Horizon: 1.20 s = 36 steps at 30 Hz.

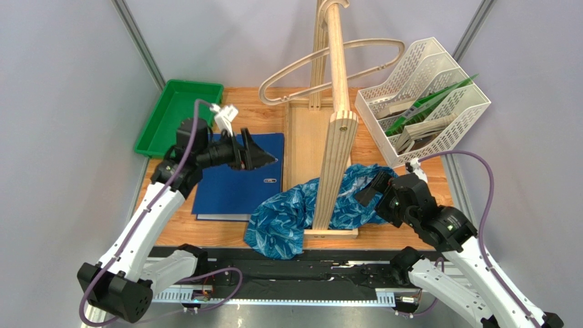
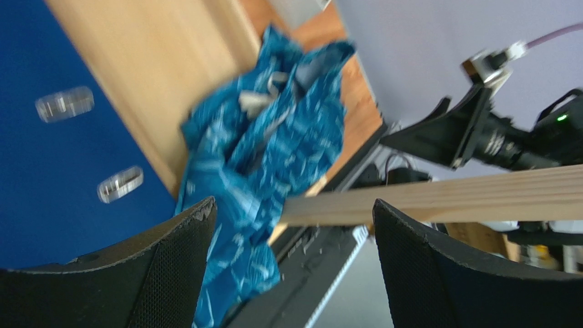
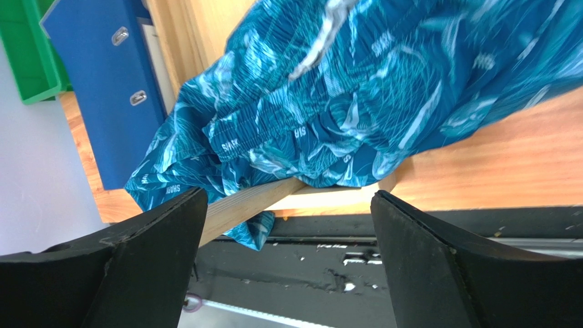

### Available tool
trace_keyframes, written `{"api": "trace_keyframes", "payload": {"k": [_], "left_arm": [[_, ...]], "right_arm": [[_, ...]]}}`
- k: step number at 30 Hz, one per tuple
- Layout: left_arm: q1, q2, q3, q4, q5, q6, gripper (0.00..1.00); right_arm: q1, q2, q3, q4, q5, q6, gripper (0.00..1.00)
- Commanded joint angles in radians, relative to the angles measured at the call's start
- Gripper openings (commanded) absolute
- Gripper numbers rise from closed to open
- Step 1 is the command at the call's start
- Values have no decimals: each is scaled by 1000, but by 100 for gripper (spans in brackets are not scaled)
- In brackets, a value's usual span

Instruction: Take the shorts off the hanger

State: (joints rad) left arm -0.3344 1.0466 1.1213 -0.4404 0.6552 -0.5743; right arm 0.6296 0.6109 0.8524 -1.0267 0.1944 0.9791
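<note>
Left end effector (image 1: 264,156) and right end effector (image 1: 370,188) both gape wide, empty, seemingly because the shorts (image 1: 284,217) already lie heaped round the stand's (image 1: 335,137) foot, off the hanger (image 1: 295,67) above

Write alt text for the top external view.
Blue patterned shorts lie crumpled around the foot of a wooden stand, with the bare hanger up on the stand. The right pincer is beside the shorts; the left pincer hovers over a blue binder.

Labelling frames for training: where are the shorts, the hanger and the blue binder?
the shorts (image 1: 280,219), top view, bunched fabric.
the hanger (image 1: 402,48), top view, right rounded end.
blue binder (image 1: 236,184), top view, cover.
</note>
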Motion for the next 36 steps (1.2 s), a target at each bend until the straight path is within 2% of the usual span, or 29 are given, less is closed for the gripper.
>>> {"api": "trace_keyframes", "payload": {"k": [1, 4, 7, 9, 15, 21, 29, 32, 33, 34, 35, 36], "left_arm": [[-34, -77, -210, 158, 46, -148, 87], [-90, -149, -267, 161, 5, -173, 87], [-138, -201, -324, 245, 27, -254, 87], [-175, -221, -348, 246, 9, -272, 87], [-206, -332, -370, 112, -63, -242, 87], [-206, -451, -384, -16, -75, -230, 88], [-206, -554, -402, -98, -85, -236, 88], [-206, -579, -407, -119, -92, -237, 88], [-206, -583, -410, -124, -92, -239, 88], [-206, -592, -411, -126, -92, -240, 88], [-206, -594, -413, -126, -89, -243, 88], [-206, -599, -414, -129, -89, -242, 88]], "right_arm": [[-1, 59, -50, 82, -88, 191, 95], [7, 130, -90, 132, -142, 274, 95], [25, 231, -108, 216, -176, 293, 96], [50, 285, -102, 266, -179, 308, 96], [145, 530, -47, 289, -101, 418, 98], [145, 728, 23, 326, -89, 440, 100], [144, 934, 132, 320, -35, 425, 99], [145, 963, 94, 384, -47, 435, 91], [145, 960, 80, 428, -47, 437, 85], [145, 955, 62, 450, -49, 428, 75], [145, 951, 57, 464, -47, 414, 71], [144, 948, 54, 485, -46, 400, 63]]}}
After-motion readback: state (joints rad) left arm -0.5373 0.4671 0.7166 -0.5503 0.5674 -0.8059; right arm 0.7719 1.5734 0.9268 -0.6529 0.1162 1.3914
